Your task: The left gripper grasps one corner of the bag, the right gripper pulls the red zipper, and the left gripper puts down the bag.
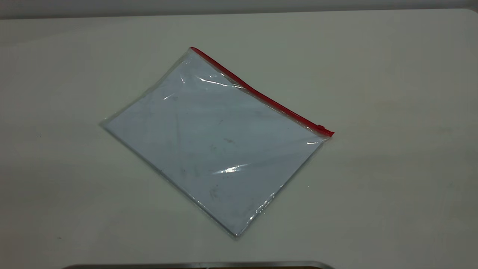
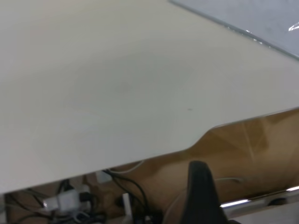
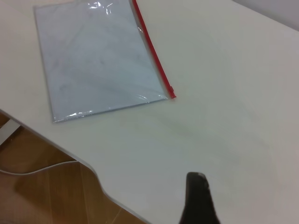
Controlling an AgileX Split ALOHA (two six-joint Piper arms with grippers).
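The bag (image 1: pixel 216 145) lies flat and untouched mid-worktop (image 1: pixel 392 74), its red zipper (image 1: pixel 261 95) unpulled, so every step remains; the left pincer (image 2: pixel 201 196) and right pincer (image 3: pixel 198 198) hang well clear of the bag, their state impossible to tell.

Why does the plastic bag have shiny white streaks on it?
Exterior view: light bounces off the wrinkled bag, leaving bright streaks near its middle and by the red zipper. Right wrist view: smaller glints at its corners. Left wrist view: small glints on its edge and a brighter one on its face.
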